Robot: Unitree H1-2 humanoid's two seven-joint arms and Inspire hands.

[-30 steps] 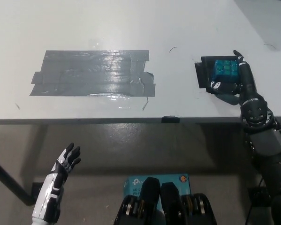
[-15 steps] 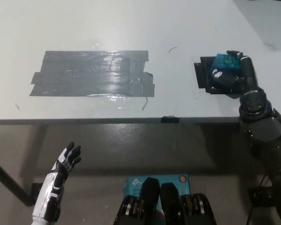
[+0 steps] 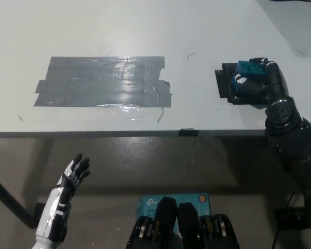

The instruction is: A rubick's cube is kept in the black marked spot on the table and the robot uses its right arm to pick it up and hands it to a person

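The cube (image 3: 248,77) sits over the black marked spot (image 3: 227,85) near the table's (image 3: 145,31) right edge, wrapped by the black right hand (image 3: 259,83). The thumb lies across its near face and the fingers curl round the far edge, so the hand is closed on the cube; whether it has cleared the surface cannot be told. The grip appears set for a lift toward a person, none of whom is in view. A broad patch of grey tape (image 3: 103,81) lies well apart to the left, obstructing nothing. The white left hand (image 3: 72,174) hangs below the table edge, fingers spread, holding nothing.
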